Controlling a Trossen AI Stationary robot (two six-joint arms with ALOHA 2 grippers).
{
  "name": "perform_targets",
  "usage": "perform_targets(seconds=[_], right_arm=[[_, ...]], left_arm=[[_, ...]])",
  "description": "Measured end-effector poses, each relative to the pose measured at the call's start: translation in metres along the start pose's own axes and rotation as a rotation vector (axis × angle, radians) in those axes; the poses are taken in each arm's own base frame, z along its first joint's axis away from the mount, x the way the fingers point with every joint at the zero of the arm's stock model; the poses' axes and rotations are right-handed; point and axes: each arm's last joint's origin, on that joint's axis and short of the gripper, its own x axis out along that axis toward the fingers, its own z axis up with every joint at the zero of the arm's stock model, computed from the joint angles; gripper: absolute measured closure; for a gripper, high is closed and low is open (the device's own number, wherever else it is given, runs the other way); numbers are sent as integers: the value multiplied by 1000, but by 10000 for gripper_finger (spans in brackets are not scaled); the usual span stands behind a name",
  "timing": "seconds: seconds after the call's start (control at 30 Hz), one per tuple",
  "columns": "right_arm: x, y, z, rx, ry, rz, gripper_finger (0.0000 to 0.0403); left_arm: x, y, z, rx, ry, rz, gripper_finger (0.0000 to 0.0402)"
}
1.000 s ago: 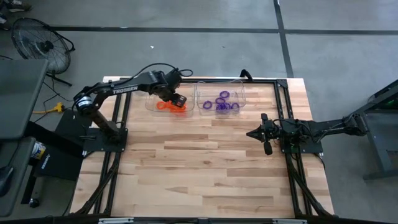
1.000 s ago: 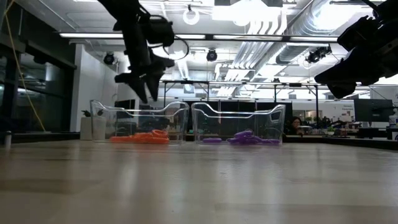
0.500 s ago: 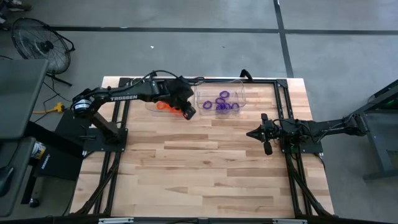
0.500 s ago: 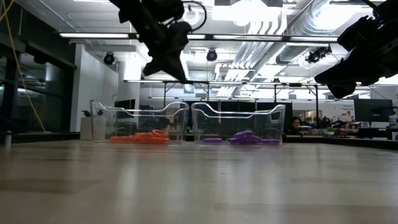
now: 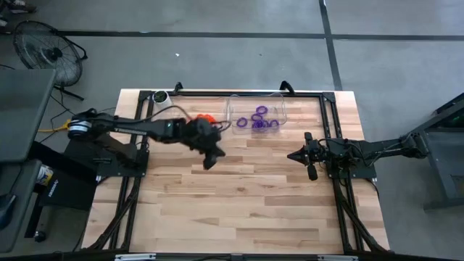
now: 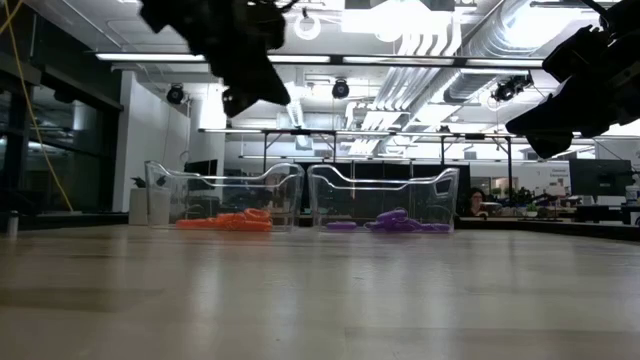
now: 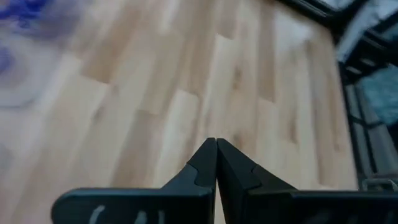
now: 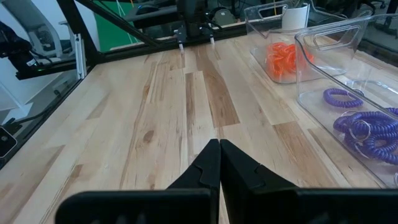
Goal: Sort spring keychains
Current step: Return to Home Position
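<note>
You've got both grippers empty, fingers pressed together: the left gripper [image 5: 212,156] hangs over the light wooden table [image 5: 239,203] just in front of the bins, and the right gripper [image 5: 296,156] waits near its base. The orange-red coiled spring keychains [image 6: 228,221] lie heaped in the left clear plastic bin [image 6: 158,190], the purple coiled ones [image 6: 400,221] in the right clear plastic bin [image 6: 445,195]. No loose ones in sight, so sorting looks done. Expect them light, springy and apt to tangle; pinch one coil's wall, topmost first. From above, the left arm hides most of the orange heap; the low & right wrist views show it plainly.
</note>
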Motion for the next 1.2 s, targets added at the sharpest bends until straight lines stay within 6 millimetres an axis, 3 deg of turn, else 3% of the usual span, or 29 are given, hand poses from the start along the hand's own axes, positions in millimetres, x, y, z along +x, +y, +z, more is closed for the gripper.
perform_targets(seconds=[0.23,0.47,0.93,1.2], right_arm=[[0,0,0,0,0,0,402],[0,0,0,0,0,0,402],[0,0,0,0,0,0,402],[0,0,0,0,0,0,402]], left_arm=[[-4,-17,-42,74,-30,-99,401],[-16,-20,-75,125,-156,-202,401],[-59,0,-115,139,-317,-194,401],[-68,17,-150,178,-354,-199,401]])
